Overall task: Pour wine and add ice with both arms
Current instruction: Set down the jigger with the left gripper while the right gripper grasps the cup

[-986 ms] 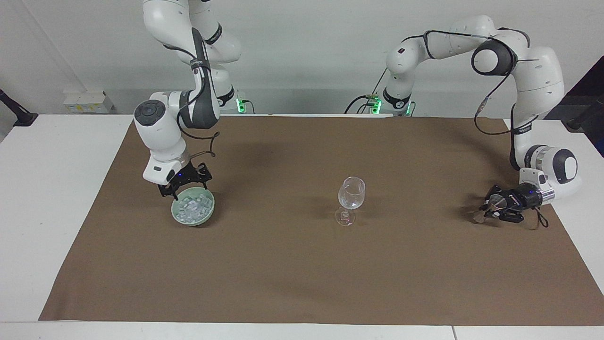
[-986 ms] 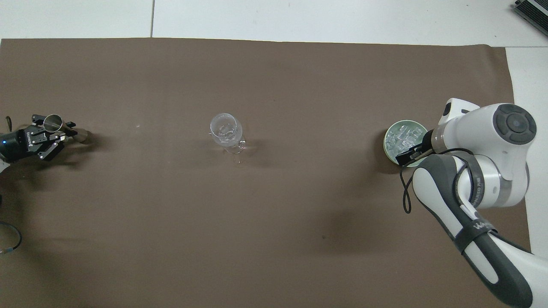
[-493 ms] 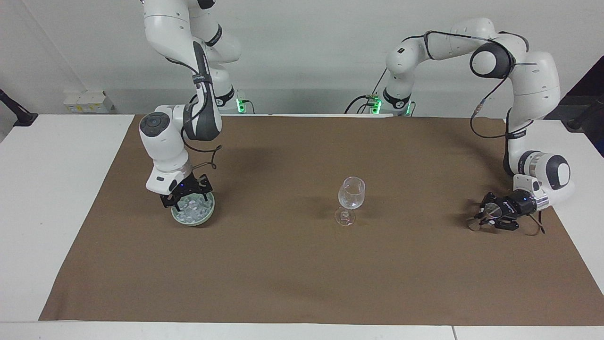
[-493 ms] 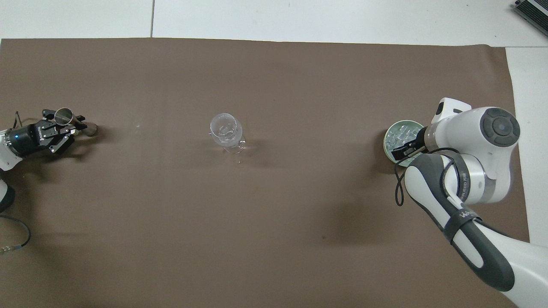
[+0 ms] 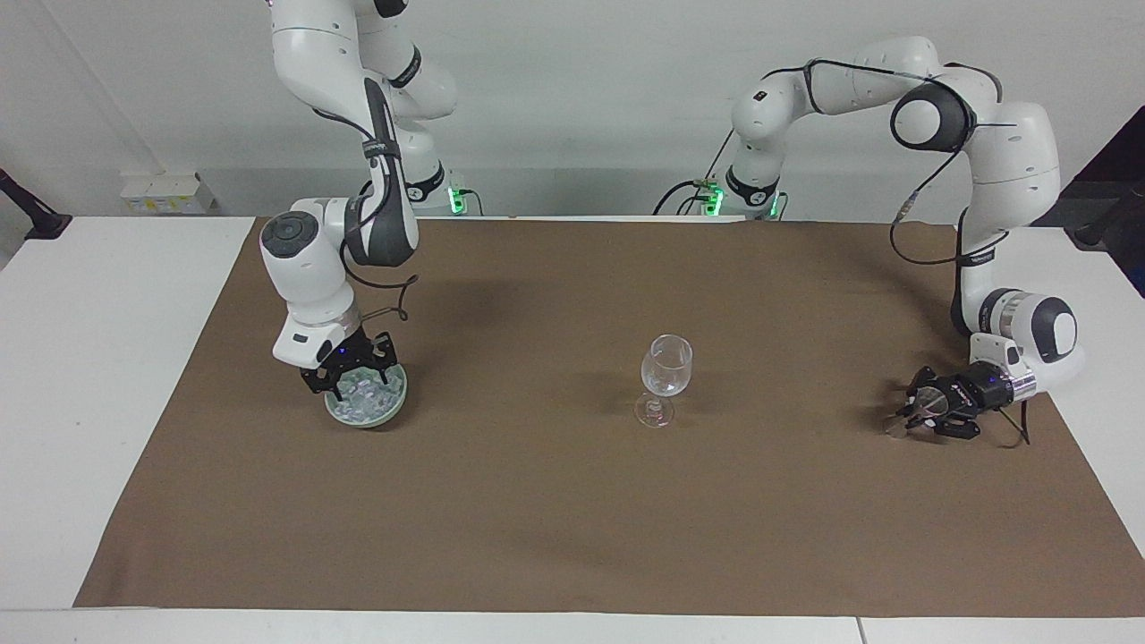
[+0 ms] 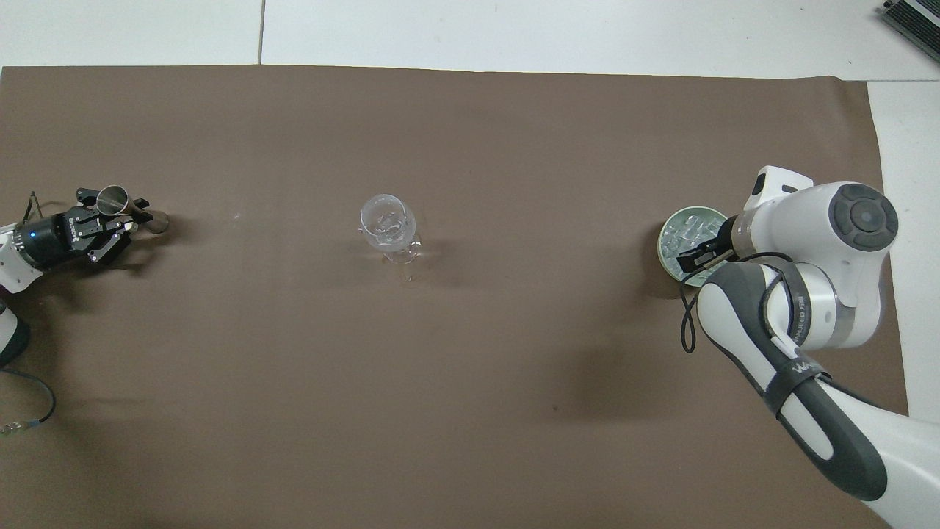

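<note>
Brown-clothed surface (image 5: 572, 501): right gripper (image 5: 344, 386) points down into the ice (image 5: 367, 399) bowl (image 5: 394, 407), jaws' state unclear; left gripper (image 5: 921, 413), horizontal, pinches a metal cup (image 6: 111, 198).

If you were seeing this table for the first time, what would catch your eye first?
A clear wine glass stands alone mid-cloth. At the right arm's end, the right gripper dips into a green bowl heaped with ice. At the other end, the left gripper holds a small metal cup low over the cloth.
</note>
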